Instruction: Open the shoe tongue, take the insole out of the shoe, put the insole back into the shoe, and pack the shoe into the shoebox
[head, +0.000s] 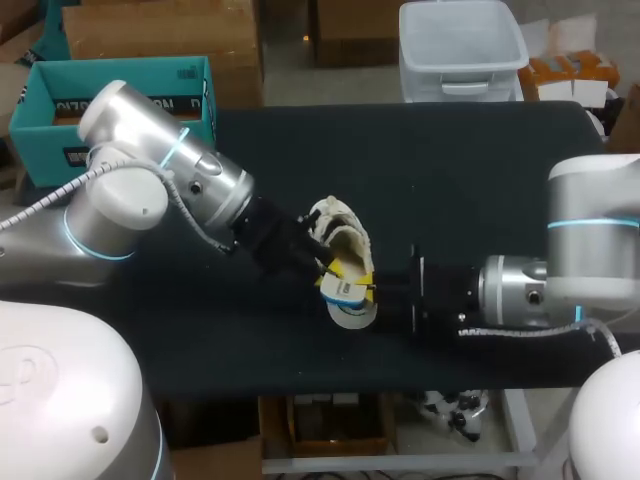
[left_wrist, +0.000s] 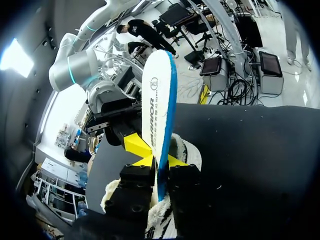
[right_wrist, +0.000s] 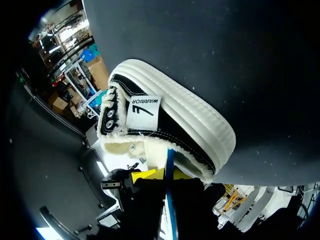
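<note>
The left gripper (left_wrist: 159, 162) is clamped on the insole (head: 347, 300) near one end, one yellow tip on each flat face. The right gripper (head: 358, 283) is closed on the same insole from the opposite side. The insole is held clear of the table (head: 480, 180), just beside the fleece-lined mouth of the shoe (head: 338, 228), which rests on the cloth between the two arms. The main risk is probably the thin, flexible insole. Held at only one end, it could swivel or slide in the pinch, or it could bend when its free end meets the lining (left_wrist: 182, 150) and bunch up at the opening instead of sliding down to the sole. Nothing appears to hold the shoe, so a push from the insole could shove or tip it. The grippers are also very close together, so a careless move could knock one against the other. In the left wrist view the insole stands on edge, its long axis running straight out along the fingers. Its rounded free end points away from that gripper, with the white printed face on one side and the blue edge on the other. The shoe's mouth faces the grippers. The teal box (head: 120, 100), likely the shoebox, sits well apart at the far left.
</note>
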